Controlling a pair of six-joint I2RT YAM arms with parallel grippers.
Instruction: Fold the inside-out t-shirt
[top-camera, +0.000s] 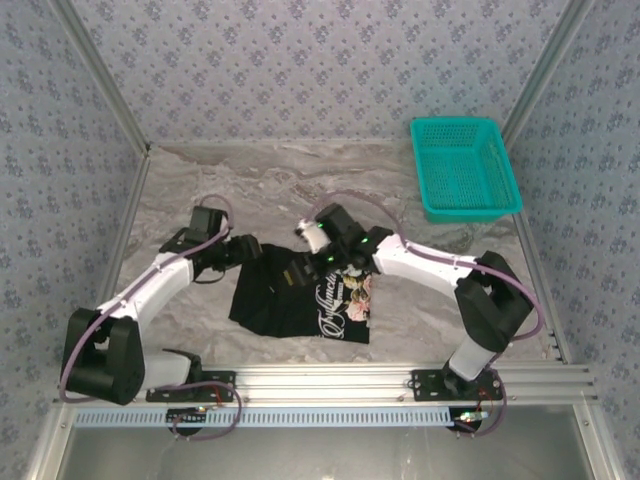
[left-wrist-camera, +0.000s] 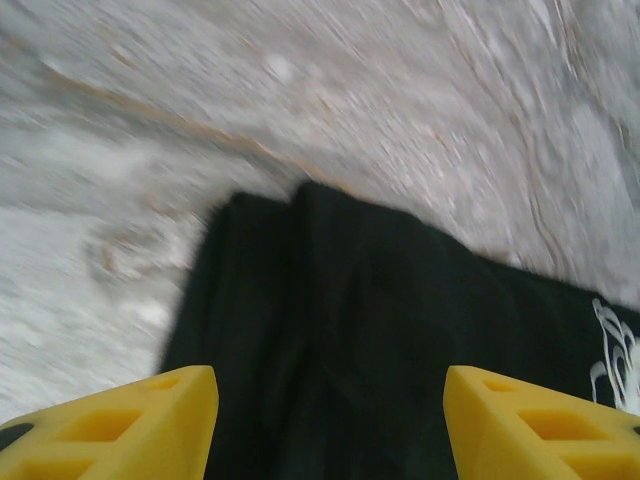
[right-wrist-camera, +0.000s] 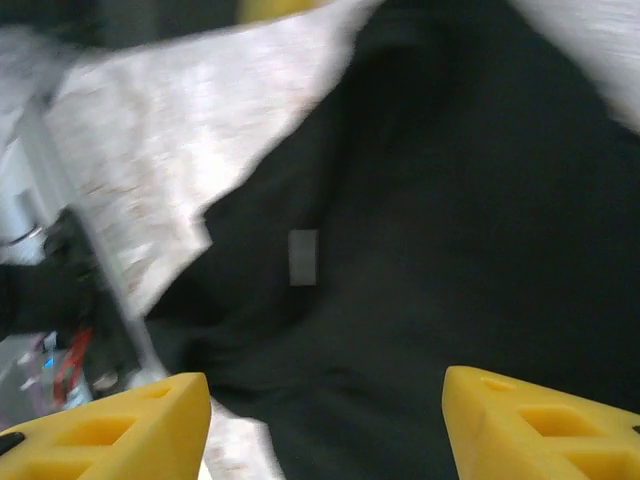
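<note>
A: Where do we see the t-shirt (top-camera: 285, 300)?

B: We find it lying on the marbled counter (top-camera: 250, 190), near the middle and toward the near edge, between our two arms. It is a dark, rumpled heap. The floral print (top-camera: 345, 305) faces up on its right near part.

A: And our left hand (left-wrist-camera: 330, 410)?

B: Released. In the left wrist view we see its yellow fingers (left-wrist-camera: 150, 425) standing wide apart with nothing between them. The black cloth lies below, and one corner of it ends on bare counter. A bit of white lettering (left-wrist-camera: 615, 355) shows at the right edge of that view.

A: Our right hand (right-wrist-camera: 325, 415)?

B: Also released. Its yellow fingers (right-wrist-camera: 530, 425) are spread over black cloth and grip none of it. We notice a small pale patch (right-wrist-camera: 303, 257) on the fabric there, though the view is blurred and we cannot tell what it is.

A: Do the hands touch the shirt?

B: From above, both sit at its far edge, the left at the far-left corner. We cannot tell whether they touch it.

A: Anything else on the counter?

B: A teal mesh basket (top-camera: 462, 170) sits in the far right corner, well apart from the shirt.
</note>
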